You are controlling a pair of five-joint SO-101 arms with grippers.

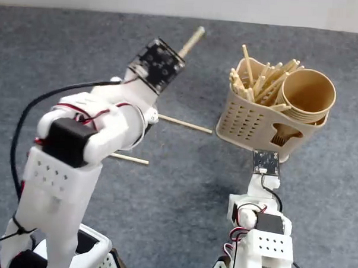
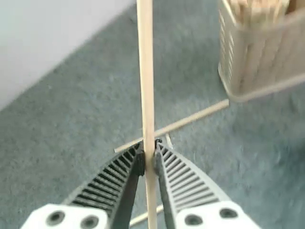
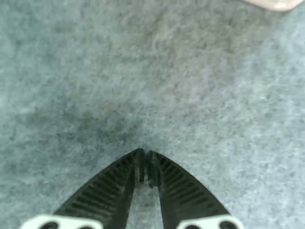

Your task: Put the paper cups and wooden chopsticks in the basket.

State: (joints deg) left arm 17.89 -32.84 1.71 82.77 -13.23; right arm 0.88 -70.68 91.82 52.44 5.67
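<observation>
My left gripper (image 2: 149,153) is shut on a wooden chopstick (image 2: 146,86), held up off the carpet; in the high view the chopstick's tip (image 1: 192,41) sticks out past the left arm's wrist, left of the basket. The beige basket (image 1: 251,122) stands at the right and holds several chopsticks (image 1: 261,78) and stacked paper cups (image 1: 308,95). Two more chopsticks lie on the carpet: one (image 1: 185,123) between the left arm and the basket, also seen as a chopstick (image 2: 190,121) under the gripper, and another (image 1: 130,159) nearer the arm. My right gripper (image 3: 145,167) is shut on nothing, low over bare carpet.
Grey carpet (image 1: 182,187) covers the table between the arms. A pale wall (image 2: 43,43) runs along the far edge. The right arm (image 1: 265,167) stands just in front of the basket. A black cable (image 1: 25,121) loops left of the left arm.
</observation>
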